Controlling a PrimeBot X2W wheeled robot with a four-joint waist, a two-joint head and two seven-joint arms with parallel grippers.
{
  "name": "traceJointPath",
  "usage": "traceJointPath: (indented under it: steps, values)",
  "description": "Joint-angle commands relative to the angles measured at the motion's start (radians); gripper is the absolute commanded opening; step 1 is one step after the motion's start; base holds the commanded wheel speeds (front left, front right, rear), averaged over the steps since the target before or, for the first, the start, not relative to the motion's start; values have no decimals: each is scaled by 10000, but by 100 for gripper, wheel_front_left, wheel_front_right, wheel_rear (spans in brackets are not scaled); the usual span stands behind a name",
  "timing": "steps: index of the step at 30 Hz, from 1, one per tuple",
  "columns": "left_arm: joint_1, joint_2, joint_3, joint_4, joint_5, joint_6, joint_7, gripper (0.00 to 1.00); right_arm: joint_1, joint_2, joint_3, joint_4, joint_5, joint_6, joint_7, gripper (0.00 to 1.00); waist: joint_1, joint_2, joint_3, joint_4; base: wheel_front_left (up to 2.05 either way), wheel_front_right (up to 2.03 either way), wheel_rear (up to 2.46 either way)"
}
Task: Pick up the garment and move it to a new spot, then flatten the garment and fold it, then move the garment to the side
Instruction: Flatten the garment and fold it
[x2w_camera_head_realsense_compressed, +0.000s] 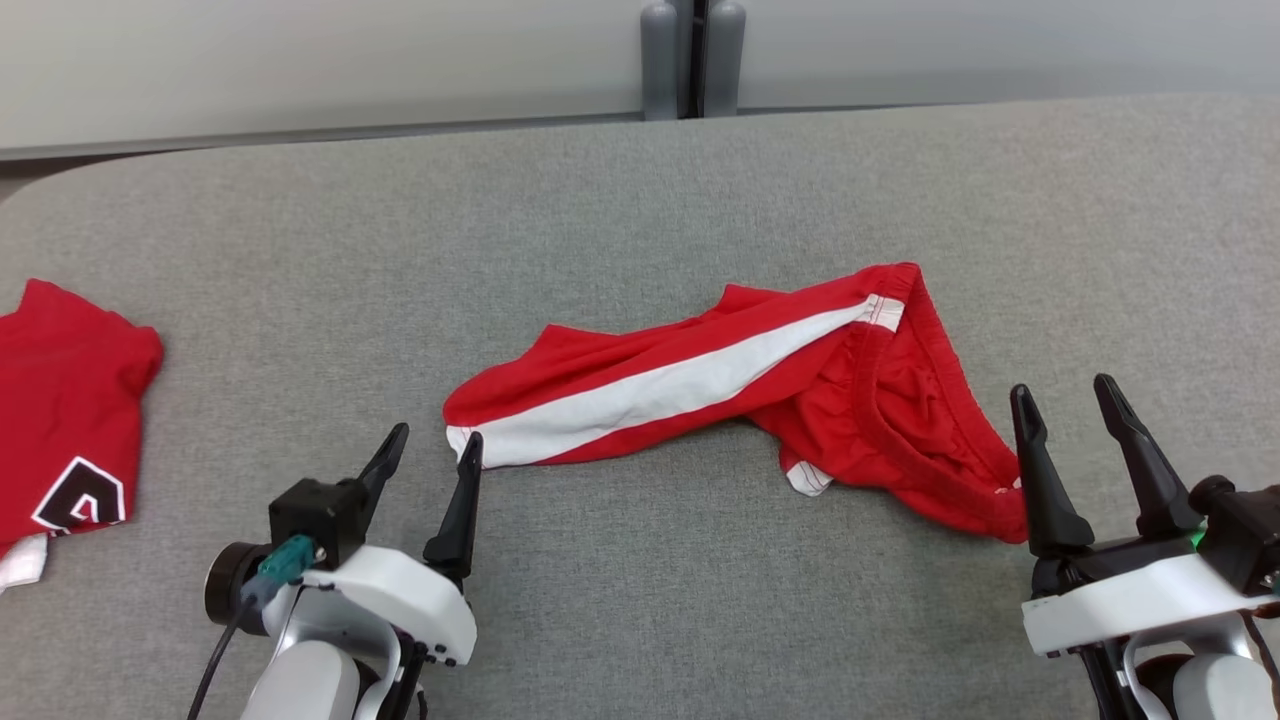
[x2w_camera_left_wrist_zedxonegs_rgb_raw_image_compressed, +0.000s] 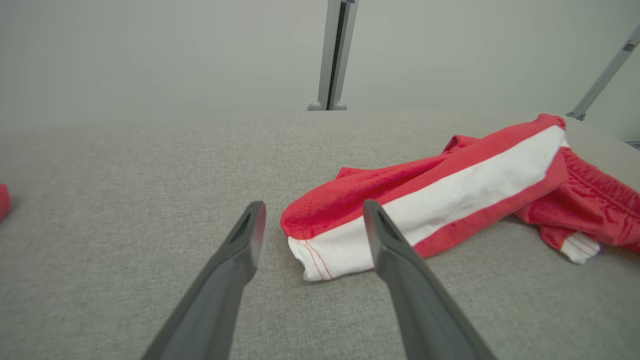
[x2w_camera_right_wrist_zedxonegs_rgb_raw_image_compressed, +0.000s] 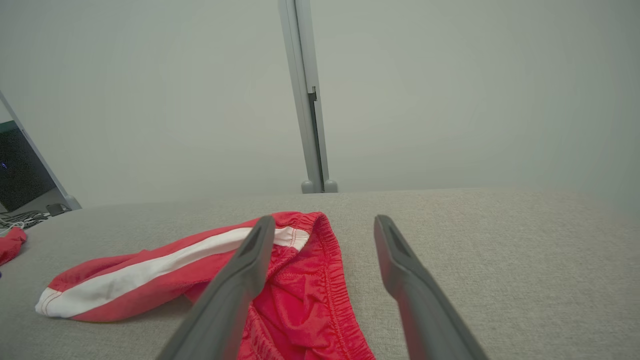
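A grey, cloth-covered table (x2w_camera_head_realsense_compressed: 640, 190) with a rounded far-left corner carries two garments; red shorts (x2w_camera_head_realsense_compressed: 650, 395) with a white side stripe lie crumpled right of centre, elastic waistband to the right, one leg stretched leftward; a red shirt (x2w_camera_head_realsense_compressed: 60, 420) with a black-and-white emblem lies at the left edge, well apart.

A grey fabric-covered table (x2w_camera_head_realsense_compressed: 640, 200) against a pale wall (x2w_camera_head_realsense_compressed: 300, 60), with a red cloth (x2w_camera_head_realsense_compressed: 60, 400) lying at its far left.

We see the red cloth lying flat, with a black and white emblem (x2w_camera_head_realsense_compressed: 82, 495) near its lower edge and a strip of white below it. Behind the table's far edge a grey upright post (x2w_camera_head_realsense_compressed: 692, 60) rises against the wall. A slanted grey strut (x2w_camera_left_wrist_zedxonegs_rgb_raw_image_compressed: 602, 77) stands off one far corner; off the other sit a dark screen (x2w_camera_right_wrist_zedxonegs_rgb_raw_image_compressed: 20, 175) and some loose cables (x2w_camera_right_wrist_zedxonegs_rgb_raw_image_compressed: 20, 217).
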Motion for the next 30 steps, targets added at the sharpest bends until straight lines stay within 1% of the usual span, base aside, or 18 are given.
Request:
traceJointPath:
  steps: [1,5,9,10,12,20,22,30]
  values:
    - [-334,-29,-12,406,-221,-139,247,100,-130,-21,47,-19,46,1,10,100,0,-1,251,-112,0,0,0]
    - [-964,-117,-41,1563,-483,-260,647,100,-289,-3,163,145,154,1,-67,100,0,-1,536,-284,0,0,0]
    - [-1371,-219,-32,2382,-807,-417,657,100,-358,-26,227,335,264,1,-156,100,0,-1,700,-455,0,0,0]
    - [-1444,-239,-27,2530,-910,-476,595,81,-396,-24,223,373,284,1,-185,100,0,-1,726,-481,0,0,0]
    - [-1545,-249,-68,2745,-841,-474,416,0,-442,-43,230,466,342,1,-214,100,0,-1,784,-511,0,0,0]
    - [-2056,-297,-207,3123,-867,-551,-55,0,-1158,-387,476,1121,544,1,-140,100,0,-1,1092,-271,0,0,0]
    - [-2224,-332,-302,3140,-838,-568,-196,0,-1563,-463,604,1391,696,1,-81,100,0,-1,1259,-98,0,0,0]
    - [-2956,-489,-847,3276,-930,-654,-724,0,-3379,-862,1491,2998,1368,1,318,100,0,-1,1915,623,0,0,0]
